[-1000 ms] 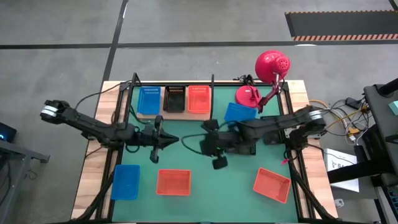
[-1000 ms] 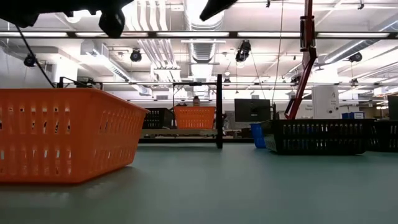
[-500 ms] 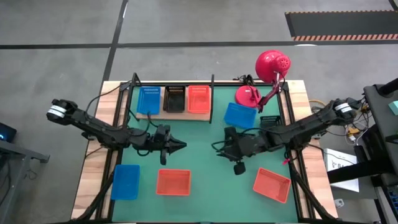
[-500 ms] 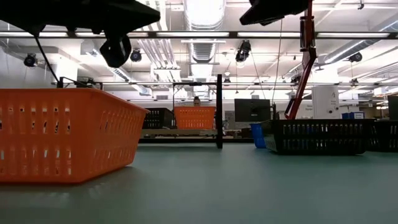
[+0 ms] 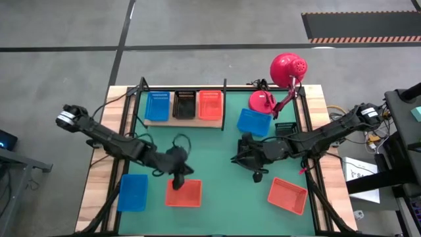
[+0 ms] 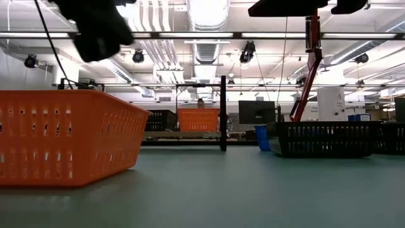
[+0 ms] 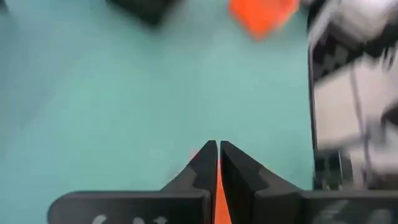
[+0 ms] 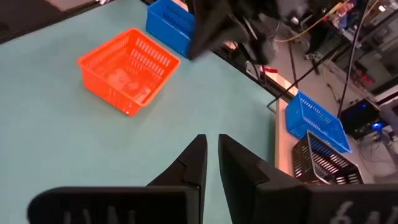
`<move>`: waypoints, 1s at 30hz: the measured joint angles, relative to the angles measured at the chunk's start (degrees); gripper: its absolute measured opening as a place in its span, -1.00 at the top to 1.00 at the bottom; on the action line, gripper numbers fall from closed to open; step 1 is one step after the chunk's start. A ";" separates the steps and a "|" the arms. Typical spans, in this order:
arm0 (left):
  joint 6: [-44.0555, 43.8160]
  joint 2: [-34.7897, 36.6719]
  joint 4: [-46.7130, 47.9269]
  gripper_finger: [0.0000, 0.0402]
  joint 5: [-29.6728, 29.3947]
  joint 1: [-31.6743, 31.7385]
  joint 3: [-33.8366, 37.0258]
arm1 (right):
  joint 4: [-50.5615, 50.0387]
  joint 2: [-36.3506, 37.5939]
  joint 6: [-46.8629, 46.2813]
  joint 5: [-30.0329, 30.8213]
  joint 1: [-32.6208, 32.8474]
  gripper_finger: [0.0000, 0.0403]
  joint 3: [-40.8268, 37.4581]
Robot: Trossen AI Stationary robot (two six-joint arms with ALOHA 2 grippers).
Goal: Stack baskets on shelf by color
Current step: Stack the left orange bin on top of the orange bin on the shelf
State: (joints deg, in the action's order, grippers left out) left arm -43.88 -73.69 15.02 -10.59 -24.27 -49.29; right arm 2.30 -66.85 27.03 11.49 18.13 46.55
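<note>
Shelf: light wooden board with black posts, upper centre-left of the high view, at the far edge of the green mat.

On the shelf, 3 baskets abreast, left to right in the high view: shelf blue basket, shelf black basket, shelf orange basket.

Loose on the mat, high view:
- lower-left blue basket, lower left of the frame.
- centre orange basket, lower centre-left, just right of the lower-left blue basket; also the large orange form at left in the low view.
- tilted orange basket, lower right, turned at an angle.
- tilted blue basket, centre-right, just beside the round base of the red desk lamp.
- loose black basket, right of the low view; in the high view mostly hidden under the right arm.

Left gripper: lower centre-left of the high view, over the upper edge of the centre orange basket. In the left wrist view its 2 fingers stand almost together with a thin slit between, orange visible through the slit, nothing gripped.

Right gripper: centre of the high view, over bare mat, well apart from the left gripper. In the right wrist view the fingers are nearly closed with a narrow gap, holding nothing.
</note>
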 joint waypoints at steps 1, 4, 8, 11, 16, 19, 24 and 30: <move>-0.68 -1.19 4.01 0.98 1.11 -0.95 -2.44 | -0.08 -0.02 0.06 0.02 0.00 0.84 -0.01; 0.06 -5.95 14.98 1.00 3.89 -3.58 -9.76 | -0.06 -0.02 0.04 0.04 -0.02 0.83 0.00; 8.03 -13.82 24.97 1.00 9.43 -5.37 -17.10 | -0.21 -0.02 0.04 0.04 -0.02 0.83 0.01; 14.36 -18.18 27.94 1.00 11.58 -5.48 -20.18 | -0.29 -0.04 0.04 0.04 -0.02 0.83 0.01; 18.81 -21.46 32.67 1.00 11.65 -4.34 -22.86 | -0.70 -0.04 -1.08 0.05 -0.02 0.83 0.01; 20.26 -21.19 34.25 0.96 10.41 -3.14 -23.18 | -1.65 -0.07 -1.90 0.05 -0.02 0.83 0.01; 22.06 -21.00 33.49 0.75 8.20 -1.53 -22.01 | -2.18 -0.07 -1.92 0.06 -0.02 0.83 0.01; 23.19 -23.27 32.82 0.43 4.73 -1.03 -20.27 | -2.48 -0.09 -1.93 0.05 -0.02 0.83 0.01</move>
State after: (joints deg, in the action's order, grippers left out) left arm -20.69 -96.96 47.84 -5.86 -25.30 -69.56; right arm -0.18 -66.94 25.10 11.54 18.11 46.57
